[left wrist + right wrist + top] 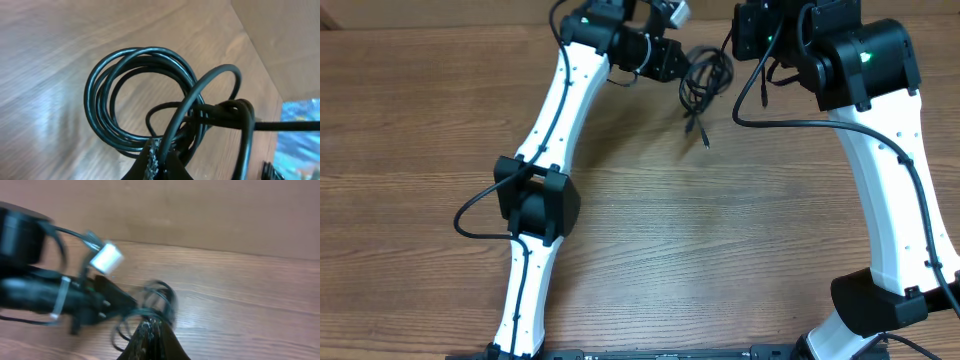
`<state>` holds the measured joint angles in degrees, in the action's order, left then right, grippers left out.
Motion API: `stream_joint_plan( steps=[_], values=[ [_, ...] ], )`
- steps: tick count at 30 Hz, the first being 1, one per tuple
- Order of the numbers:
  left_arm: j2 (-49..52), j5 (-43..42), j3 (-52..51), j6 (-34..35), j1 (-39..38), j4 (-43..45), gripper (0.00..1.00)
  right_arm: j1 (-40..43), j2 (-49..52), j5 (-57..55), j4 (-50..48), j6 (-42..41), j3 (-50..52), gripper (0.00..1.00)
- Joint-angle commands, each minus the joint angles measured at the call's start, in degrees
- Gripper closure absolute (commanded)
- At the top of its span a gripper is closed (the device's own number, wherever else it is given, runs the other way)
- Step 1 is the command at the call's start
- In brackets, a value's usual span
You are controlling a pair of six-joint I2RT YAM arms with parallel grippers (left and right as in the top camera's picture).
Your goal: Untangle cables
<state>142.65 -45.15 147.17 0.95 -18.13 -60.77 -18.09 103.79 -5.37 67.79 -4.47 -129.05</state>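
The left gripper [161, 160] has its jaws pressed together on a few strands of the cables [98, 102], at the low edge of a round coil of several turns. From that pinch one loop arches up and over to the right, and a single strand runs off toward the right edge of the view.

The right gripper [151, 337] also has its jaws together, its tips well above the same bundle. The wrist view is blurred, but a strand appears to be clamped between them.

Seen from overhead, both grippers are near the far edge of the wooden table [650, 240], about midway along that edge. The cables hang there as one small tangled bundle between the two arms. A loose tail with a small plug end [701, 132] trails from it toward the table's middle.
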Motion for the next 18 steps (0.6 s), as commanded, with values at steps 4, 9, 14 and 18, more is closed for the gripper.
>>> stream_joint_plan(
  steps=[4,9,14,18],
  values=[
    [0.0,0.2,1.1,8.1,9.5,1.9,0.96,0.2,-0.3,-12.2,2.5,0.1,-1.3,0.96],
    [0.0,-1.8,1.1,11.4,16.0,1.9,0.96,1.4,-0.3,-12.8,3.0,0.0,-1.3,0.96],
    [0.0,-3.0,1.1,12.6,21.0,1.9,0.96,3.4,-0.3,-12.8,2.4,-0.2,-1.3,0.96],
    [0.0,-2.9,1.1,13.0,23.9,1.9,0.96,5.5,-0.3,-12.8,2.1,-0.1,-1.3,0.96]
  ],
)
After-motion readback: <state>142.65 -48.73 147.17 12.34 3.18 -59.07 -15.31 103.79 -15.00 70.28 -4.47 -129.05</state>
